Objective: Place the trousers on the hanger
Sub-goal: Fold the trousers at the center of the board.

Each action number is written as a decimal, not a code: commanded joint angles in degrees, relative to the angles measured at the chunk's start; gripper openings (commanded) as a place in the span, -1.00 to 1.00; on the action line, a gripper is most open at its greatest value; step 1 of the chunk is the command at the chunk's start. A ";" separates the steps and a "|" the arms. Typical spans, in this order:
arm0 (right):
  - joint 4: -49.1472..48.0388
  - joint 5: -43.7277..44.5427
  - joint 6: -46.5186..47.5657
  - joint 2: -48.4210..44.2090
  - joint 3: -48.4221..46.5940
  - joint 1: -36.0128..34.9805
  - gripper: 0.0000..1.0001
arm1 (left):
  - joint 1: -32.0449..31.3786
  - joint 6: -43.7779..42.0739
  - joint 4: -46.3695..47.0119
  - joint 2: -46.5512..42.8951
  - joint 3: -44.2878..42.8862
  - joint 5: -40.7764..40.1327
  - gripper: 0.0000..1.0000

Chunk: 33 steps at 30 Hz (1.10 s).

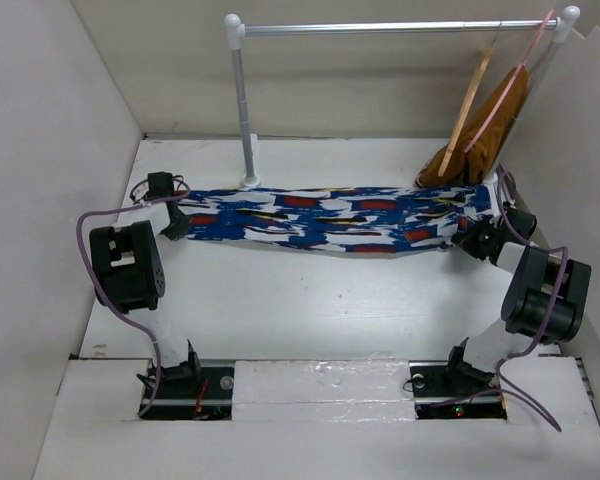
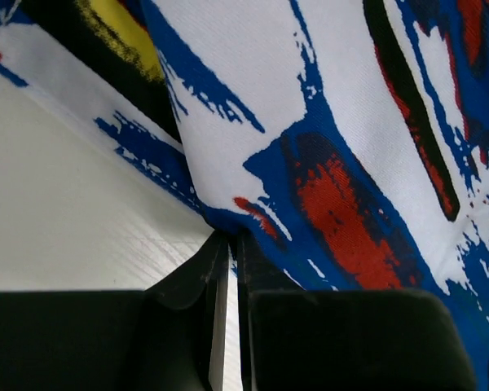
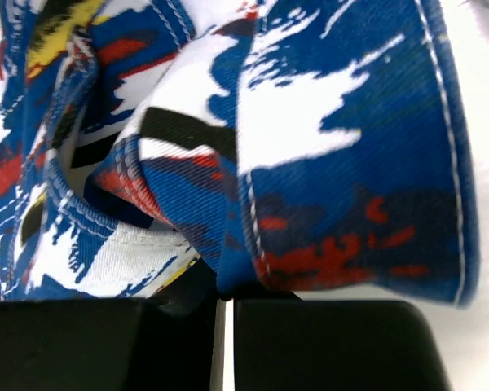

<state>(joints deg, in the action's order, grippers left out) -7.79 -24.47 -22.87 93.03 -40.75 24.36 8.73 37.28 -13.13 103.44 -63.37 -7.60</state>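
Trousers (image 1: 340, 218) span the worktop (image 1: 310, 310) near its far edge, pulled taut between the left hand (image 1: 175, 222) and right hand (image 1: 477, 240), each clamped closed on one end, arms reaching forward.

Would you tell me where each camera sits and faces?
Top external: above, behind the robot, looking down on table, trousers, both arms.
Left wrist: on left arm, facing trousers close up; left end effector shows.
Right wrist: on right arm, facing a stitched hem; right end effector shows.
All share the trousers.

Left end effector (image 1: 177, 222), right end effector (image 1: 473, 238) stand closed.
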 commanded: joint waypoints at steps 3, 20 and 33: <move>10.40 8.11 5.20 -11.19 0.41 2.88 -1.00 | -0.03 -1.77 -5.06 4.57 -3.59 -6.72 -1.00; 38.91 10.16 21.20 -30.04 -7.66 13.79 0.36 | -0.03 -1.15 -15.17 -16.32 11.34 -12.10 -0.74; 23.80 -8.11 13.82 -33.71 -0.76 -13.88 -1.00 | 3.30 -0.02 -18.60 -19.96 2.74 -20.45 0.30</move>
<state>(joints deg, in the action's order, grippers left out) 22.92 -24.34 -6.72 60.38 -46.92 15.51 9.54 36.36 -29.95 81.60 -57.30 -23.62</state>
